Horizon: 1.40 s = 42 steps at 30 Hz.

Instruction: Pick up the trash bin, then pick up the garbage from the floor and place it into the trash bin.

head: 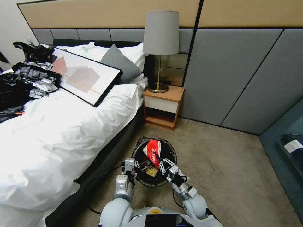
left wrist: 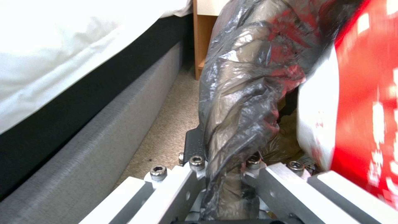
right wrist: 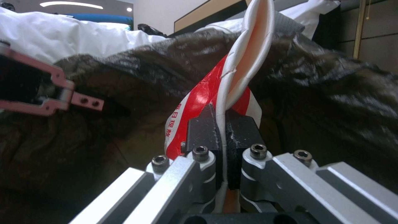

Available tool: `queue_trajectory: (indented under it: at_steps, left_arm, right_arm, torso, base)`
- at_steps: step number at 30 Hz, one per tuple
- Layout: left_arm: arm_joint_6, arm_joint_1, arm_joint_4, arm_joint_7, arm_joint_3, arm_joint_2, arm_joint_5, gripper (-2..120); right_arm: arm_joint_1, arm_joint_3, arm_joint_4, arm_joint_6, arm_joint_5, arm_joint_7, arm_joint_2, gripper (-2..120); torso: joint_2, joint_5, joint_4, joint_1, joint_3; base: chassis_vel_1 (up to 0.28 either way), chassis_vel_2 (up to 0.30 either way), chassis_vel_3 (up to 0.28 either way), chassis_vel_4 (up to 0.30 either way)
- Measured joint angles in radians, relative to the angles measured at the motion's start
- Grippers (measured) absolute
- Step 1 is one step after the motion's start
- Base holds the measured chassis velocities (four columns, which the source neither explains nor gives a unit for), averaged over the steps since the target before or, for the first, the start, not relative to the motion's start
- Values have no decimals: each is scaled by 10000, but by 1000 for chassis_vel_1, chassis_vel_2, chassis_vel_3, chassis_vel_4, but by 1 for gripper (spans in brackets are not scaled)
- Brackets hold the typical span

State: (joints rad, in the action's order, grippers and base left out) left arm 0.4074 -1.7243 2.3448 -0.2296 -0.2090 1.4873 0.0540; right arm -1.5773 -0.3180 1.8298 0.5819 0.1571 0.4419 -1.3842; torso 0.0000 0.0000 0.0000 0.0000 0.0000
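1. Beige carpet floor (head: 227, 164) fills the lower right of the head view; a white-sheeted bed (head: 56, 132) takes the left, and a small wooden nightstand (head: 162, 107) carrying a brass lamp with a grey shade (head: 161, 41) stands at centre.
2. Small round trash bin lined with a black plastic bag (head: 139, 150) sits low at centre of the head view, just beside the bed base and in front of the robot.
3. Left tool (head: 136, 164) is at the bin's near-left rim. In the left wrist view its fingers are clamped together on the bunched black liner (left wrist: 232, 102) over the rim.
4. Right tool (head: 161, 166) is over the bin's near-right side, jaws pinched shut on a red-and-white wrapper (head: 153, 151) that stands upright within the bin opening. Right wrist view: black pads (right wrist: 201, 130) squeeze the wrapper's white edge (right wrist: 248, 59).
5. Yellow snack packet (head: 151, 171) lies inside the bin, between the two tools.
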Motion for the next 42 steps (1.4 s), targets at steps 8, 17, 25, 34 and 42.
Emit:
queue_trajectory:
  at_steps: [8, 17, 25, 34, 42]
  left_arm:
    - [0, -16, 20, -3, 0, 25, -3, 0]
    - [0, -16, 32, -1, -1, 10, -8, 0]
    - [0, -13, 33, 1, 1, -18, -12, 0]
    - [-4, -13, 36, 20, 29, 6, -9, 0]
    - [-20, -30, 37, 20, -134, 0, -13, 0]
  right_arm:
    - [-69, -49, -18, -1, -12, 79, 1, 3]
    - [-59, -38, 122, -45, -85, 46, 21, 39]
    - [-130, -42, 326, -56, -202, 40, 68, 67]
    - [-383, -82, 1004, 46, -438, 119, 87, 99]
    - [-909, -444, 2881, 137, -851, -916, -140, 112]
  torso:
    - [0, 0, 0, 0, 0]
    - [0, 0, 0, 0, 0]
    - [0, 0, 0, 0, 0]
    - [0, 0, 0, 0, 0]
    - [1, 0, 0, 0, 0]
  base:
    - [0, 0, 0, 0]
    - [0, 0, 0, 0]
    - [0, 0, 0, 0]
    - [0, 0, 0, 0]
    - [0, 0, 0, 0]
